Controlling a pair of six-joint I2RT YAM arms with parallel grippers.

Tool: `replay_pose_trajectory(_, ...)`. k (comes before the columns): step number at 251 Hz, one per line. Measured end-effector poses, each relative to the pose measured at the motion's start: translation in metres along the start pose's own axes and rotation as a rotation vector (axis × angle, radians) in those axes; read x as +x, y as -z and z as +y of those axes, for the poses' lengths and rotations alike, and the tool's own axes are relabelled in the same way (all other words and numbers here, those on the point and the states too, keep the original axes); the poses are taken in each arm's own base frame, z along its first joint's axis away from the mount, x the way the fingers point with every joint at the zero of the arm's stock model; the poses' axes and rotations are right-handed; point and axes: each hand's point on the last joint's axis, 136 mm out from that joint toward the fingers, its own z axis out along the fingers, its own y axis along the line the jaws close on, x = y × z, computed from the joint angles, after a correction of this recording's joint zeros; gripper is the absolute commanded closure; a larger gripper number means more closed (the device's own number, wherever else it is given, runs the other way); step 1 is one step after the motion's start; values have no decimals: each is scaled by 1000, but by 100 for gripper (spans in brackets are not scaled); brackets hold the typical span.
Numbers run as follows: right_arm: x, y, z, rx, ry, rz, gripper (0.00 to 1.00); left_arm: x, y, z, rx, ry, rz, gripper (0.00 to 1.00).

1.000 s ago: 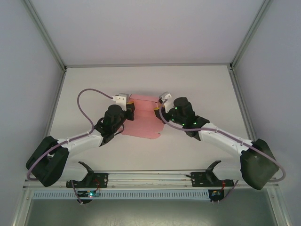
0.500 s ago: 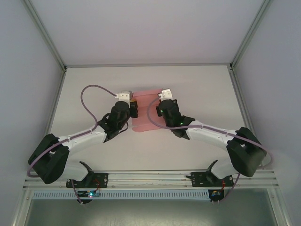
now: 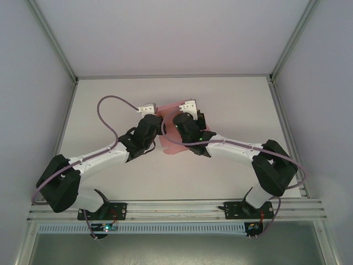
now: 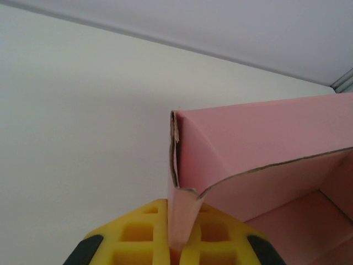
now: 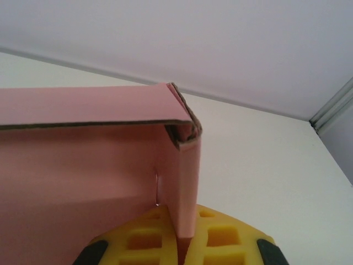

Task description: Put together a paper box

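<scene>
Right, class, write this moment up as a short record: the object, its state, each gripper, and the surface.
object: paper box, pink card
state: partly folded, walls raised, inside open to view
left gripper: shut on a wall at one corner of the box
right gripper: shut on a wall at the other end
surface: table, white

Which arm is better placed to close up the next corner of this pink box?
Left, probably. The left gripper pinches a flap of the paper box below a corner that gapes open; the right gripper holds a corner already folded over.
</scene>
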Motion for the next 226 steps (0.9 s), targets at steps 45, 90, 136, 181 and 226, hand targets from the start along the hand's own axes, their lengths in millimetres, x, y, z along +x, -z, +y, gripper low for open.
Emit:
replay_pose_trajectory(45, 1, 1, 0, 5, 9, 0, 100, 3, -6, 8, -147, 86, 37, 100)
replay_pose_trajectory(90, 1, 1, 0, 4, 11, 2, 100, 6, -8, 10, -212, 120, 54, 100)
replay_pose_trajectory(136, 10, 4, 3, -52, 7, 14, 98, 14, -12, 10, -198, 79, 68, 100)
replay_pose_trajectory(181, 25, 1, 5, -181, -18, 25, 82, 25, -15, 6, -113, 19, 79, 100)
replay_pose_trajectory(226, 19, -2, 6, -282, -65, 5, 62, 21, -17, 13, -102, -7, 72, 100)
